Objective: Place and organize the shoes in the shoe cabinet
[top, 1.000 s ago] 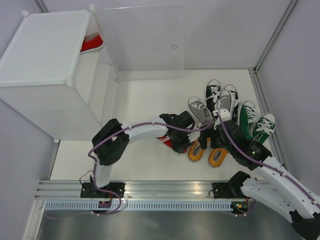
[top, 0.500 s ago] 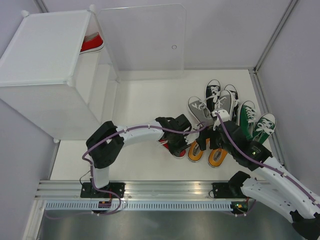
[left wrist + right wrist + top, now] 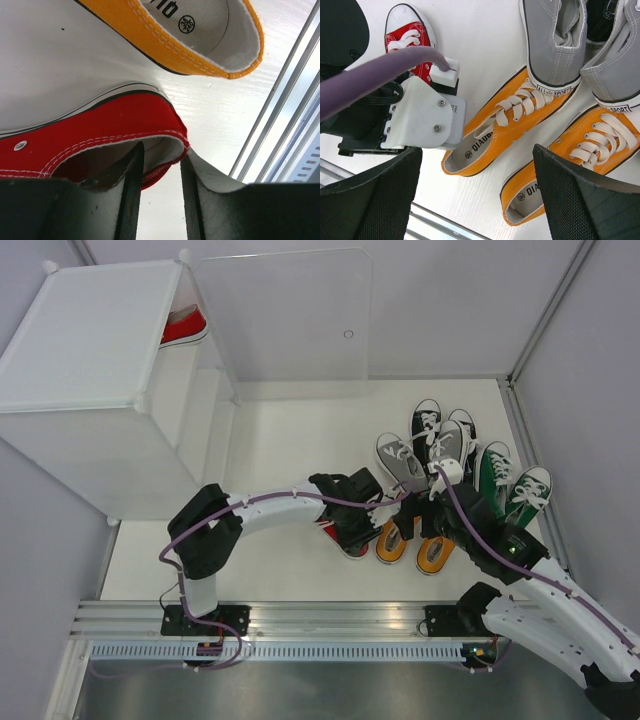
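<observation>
Much of the red sneaker (image 3: 410,34) (toe aside) beneath the left hand (image 3: 356,532).

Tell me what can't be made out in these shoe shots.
Top view: the shoe cabinet hides its shelves under its white roof; only the stored red shoe shows.
Top view: the left arm covers most of the loose red shoe; the left wrist view cuts off its toe.
Left wrist view: too close to tell whether the left gripper is clamped on the heel.
</observation>
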`<action>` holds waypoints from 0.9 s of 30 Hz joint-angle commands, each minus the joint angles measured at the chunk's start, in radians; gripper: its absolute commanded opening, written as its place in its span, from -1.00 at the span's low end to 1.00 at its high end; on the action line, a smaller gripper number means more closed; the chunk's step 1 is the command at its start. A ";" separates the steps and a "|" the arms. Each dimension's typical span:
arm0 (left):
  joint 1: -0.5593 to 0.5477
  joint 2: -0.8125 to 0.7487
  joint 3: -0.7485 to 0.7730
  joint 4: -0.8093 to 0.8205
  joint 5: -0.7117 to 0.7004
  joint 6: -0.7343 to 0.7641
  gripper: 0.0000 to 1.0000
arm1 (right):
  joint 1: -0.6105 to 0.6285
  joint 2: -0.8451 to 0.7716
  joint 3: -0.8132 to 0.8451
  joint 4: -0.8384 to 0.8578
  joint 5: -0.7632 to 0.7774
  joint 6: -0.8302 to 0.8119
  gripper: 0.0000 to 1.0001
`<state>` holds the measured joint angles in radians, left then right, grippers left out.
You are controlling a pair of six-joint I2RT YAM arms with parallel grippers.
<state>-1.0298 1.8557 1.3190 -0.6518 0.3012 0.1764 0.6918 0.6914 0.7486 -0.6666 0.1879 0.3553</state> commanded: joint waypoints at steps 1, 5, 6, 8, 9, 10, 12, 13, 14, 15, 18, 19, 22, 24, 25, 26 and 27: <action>-0.050 -0.076 0.008 -0.048 0.104 0.008 -0.22 | -0.012 -0.007 0.034 0.073 0.102 0.008 0.87; -0.052 -0.113 0.002 -0.068 0.127 0.003 -0.34 | -0.012 -0.004 0.032 0.074 0.101 0.010 0.88; -0.052 -0.127 0.002 -0.072 0.150 0.002 -0.37 | -0.014 -0.001 0.032 0.079 0.099 0.011 0.88; -0.050 -0.139 0.003 -0.080 0.162 0.003 -0.39 | -0.014 0.002 0.032 0.079 0.102 0.010 0.87; -0.052 -0.142 0.003 -0.083 0.168 0.003 -0.39 | -0.012 0.003 0.032 0.081 0.101 0.010 0.88; -0.052 -0.145 0.003 -0.085 0.170 0.005 -0.39 | -0.012 0.005 0.032 0.081 0.099 0.008 0.87; -0.052 -0.147 0.002 -0.101 0.183 0.009 -0.41 | -0.014 0.007 0.032 0.081 0.099 0.008 0.88; -0.050 -0.142 0.002 -0.106 0.184 0.012 -0.42 | -0.014 0.007 0.032 0.082 0.100 0.008 0.87; -0.050 -0.138 0.000 -0.109 0.185 0.012 -0.42 | -0.014 0.007 0.032 0.081 0.099 0.007 0.87; -0.052 -0.135 -0.004 -0.112 0.193 0.012 -0.42 | -0.014 0.007 0.032 0.081 0.100 0.007 0.87; -0.050 -0.112 -0.021 -0.111 0.187 0.011 -0.37 | -0.014 0.007 0.028 0.082 0.101 0.007 0.87; -0.052 -0.101 -0.020 -0.111 0.178 0.005 -0.33 | -0.014 0.007 0.028 0.082 0.099 0.007 0.88; -0.055 -0.034 -0.015 -0.105 0.145 -0.002 -0.29 | -0.012 0.008 0.018 0.093 0.093 0.013 0.87; -0.065 0.005 -0.010 -0.095 0.135 -0.008 -0.28 | -0.014 0.008 0.015 0.091 0.088 0.014 0.88; -0.070 0.034 -0.009 -0.088 0.131 -0.012 -0.27 | -0.014 0.005 0.015 0.090 0.091 0.014 0.87; -0.075 0.045 -0.012 -0.066 0.122 -0.017 -0.24 | -0.014 0.003 0.015 0.090 0.090 0.013 0.88; -0.085 0.053 -0.017 -0.054 0.113 -0.020 -0.21 | -0.012 -0.001 0.015 0.088 0.097 0.014 0.88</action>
<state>-1.0393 1.8565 1.3048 -0.7029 0.3698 0.1261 0.6918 0.6968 0.7536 -0.6983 0.1665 0.3584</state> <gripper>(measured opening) 0.382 0.938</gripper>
